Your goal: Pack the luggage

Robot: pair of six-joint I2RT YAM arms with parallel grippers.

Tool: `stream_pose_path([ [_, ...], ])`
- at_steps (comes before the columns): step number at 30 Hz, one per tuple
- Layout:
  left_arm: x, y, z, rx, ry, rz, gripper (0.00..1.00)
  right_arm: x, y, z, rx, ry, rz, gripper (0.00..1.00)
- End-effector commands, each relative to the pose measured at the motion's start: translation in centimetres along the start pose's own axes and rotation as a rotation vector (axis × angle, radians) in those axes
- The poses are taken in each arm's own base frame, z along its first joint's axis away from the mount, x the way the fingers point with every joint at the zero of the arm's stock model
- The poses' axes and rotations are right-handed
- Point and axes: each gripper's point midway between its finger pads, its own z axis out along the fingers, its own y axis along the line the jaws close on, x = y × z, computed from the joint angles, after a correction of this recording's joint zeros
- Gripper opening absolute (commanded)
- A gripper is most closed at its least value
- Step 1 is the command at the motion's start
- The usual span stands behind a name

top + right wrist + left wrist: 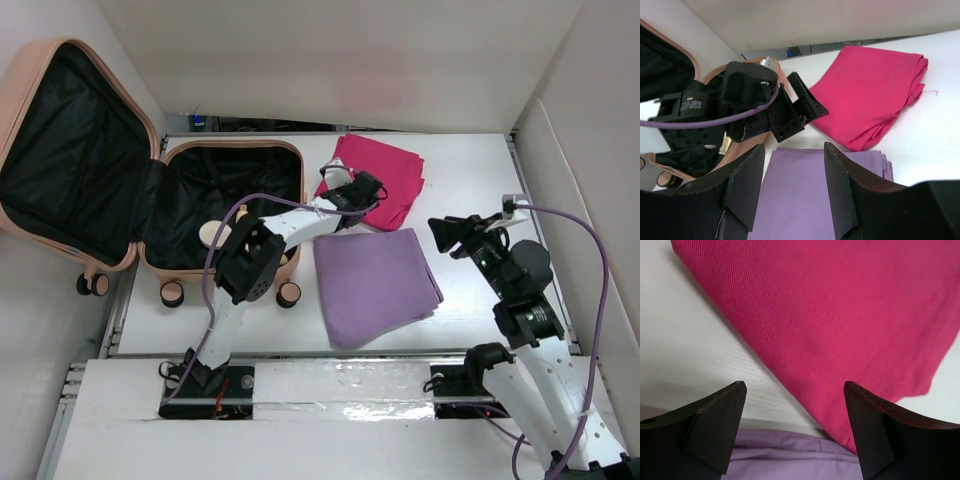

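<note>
Surface: white table (470, 180).
Top view: peach-pink hard-shell suitcase (70, 150) open at far left, black lining up; folded magenta cloth (385, 180) behind folded lilac cloth (375, 280).
Left wrist: left gripper (794, 387) spread, empty, over magenta cloth's edge.
Right wrist: right gripper (793, 147) spread, empty, beside lilac cloth.

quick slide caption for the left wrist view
Open left pincer hovering over the edge of the pink cloth, purple cloth beside it.

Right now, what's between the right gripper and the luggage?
The left gripper at the edge of the pink cloth, plus the purple cloth: top view; right wrist view shows the same.
</note>
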Motion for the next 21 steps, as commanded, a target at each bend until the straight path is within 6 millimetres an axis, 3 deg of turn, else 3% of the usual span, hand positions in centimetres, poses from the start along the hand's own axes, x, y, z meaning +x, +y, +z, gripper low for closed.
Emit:
stream_pose_path([
  [1,-1.2,0.8,0.3,-0.086,-0.026,-0.070,0.77,-0.9,0.5,-0.6,-0.007,-0.040,-0.037,0.57],
  [6,-1.9,2.3,3.2,-0.152,-0.012,-0.097,0.78,-0.9,1.0,-0.8,-0.020,-0.040,-0.038,0.57],
  [13,-0.1,2.3,5.2,-0.168,0.056,-0.061,0.77,-1.0,1.1,-0.9,-0.022,-0.047,-0.039,0.57],
  [18,0.6,1.3,6.6,-0.119,0.089,-0.044,0.69,-1.0,1.0,-0.8,-0.019,-0.052,-0.033,0.57],
  [21,1.7,0.8,7.6,-0.088,0.110,-0.049,0.57,-1.2,0.7,-1.0,-0.004,-0.059,-0.034,0.56],
])
